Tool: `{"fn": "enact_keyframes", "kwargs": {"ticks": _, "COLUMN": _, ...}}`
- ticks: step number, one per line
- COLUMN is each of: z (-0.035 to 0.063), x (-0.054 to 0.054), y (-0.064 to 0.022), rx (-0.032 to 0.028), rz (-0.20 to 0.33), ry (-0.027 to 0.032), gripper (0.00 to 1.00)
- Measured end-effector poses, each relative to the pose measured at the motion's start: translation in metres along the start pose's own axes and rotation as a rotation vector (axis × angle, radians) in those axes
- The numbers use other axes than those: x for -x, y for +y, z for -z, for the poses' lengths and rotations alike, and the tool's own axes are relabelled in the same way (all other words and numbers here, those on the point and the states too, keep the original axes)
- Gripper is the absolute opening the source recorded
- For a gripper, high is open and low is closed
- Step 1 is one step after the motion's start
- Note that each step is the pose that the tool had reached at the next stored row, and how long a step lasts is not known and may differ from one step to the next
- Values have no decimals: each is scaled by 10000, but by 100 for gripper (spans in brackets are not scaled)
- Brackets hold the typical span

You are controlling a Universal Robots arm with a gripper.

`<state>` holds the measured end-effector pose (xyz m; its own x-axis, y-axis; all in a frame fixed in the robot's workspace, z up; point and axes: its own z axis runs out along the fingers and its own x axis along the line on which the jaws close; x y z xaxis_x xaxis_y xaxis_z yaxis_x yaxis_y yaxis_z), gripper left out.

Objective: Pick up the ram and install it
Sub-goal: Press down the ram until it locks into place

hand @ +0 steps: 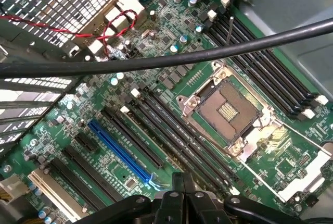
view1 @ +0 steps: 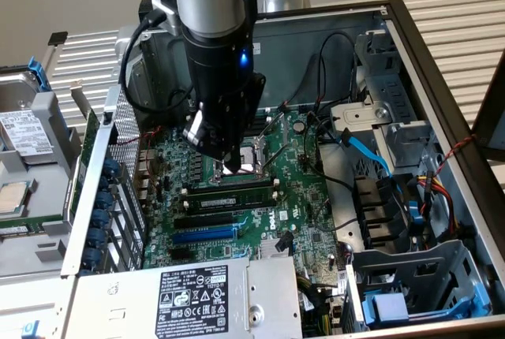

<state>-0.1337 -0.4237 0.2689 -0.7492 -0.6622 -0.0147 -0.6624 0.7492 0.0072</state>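
Observation:
The ram (view1: 229, 195) is a long dark green stick with a row of black chips. It stands on edge in a slot on the green motherboard (view1: 304, 197), just in front of the CPU socket (view1: 256, 158). My gripper (view1: 231, 167) hangs over the socket, slightly above and behind the ram, clear of it. In the wrist view the fingertips (hand: 177, 181) are pressed together with nothing between them, and my gripper (hand: 182, 182) looks down on the socket (hand: 229, 112) and the rows of dark slots (hand: 171, 130) beside it.
The board lies inside an open computer case (view1: 430, 71). A black slot (view1: 209, 218) and a blue slot (view1: 203, 236) lie in front of the ram. A power supply (view1: 193, 296) sits at the front, drive cages (view1: 410, 276) and cables on the exterior view's right. A black cable (hand: 166, 60) crosses the wrist view.

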Motion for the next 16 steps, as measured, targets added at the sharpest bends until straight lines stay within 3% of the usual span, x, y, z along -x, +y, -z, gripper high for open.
{"fn": "enact_keyframes", "kwargs": {"ticks": 16, "z": -42, "x": -1, "y": 0, "rx": -39, "rz": -2666, "ry": -19, "gripper": 11}}
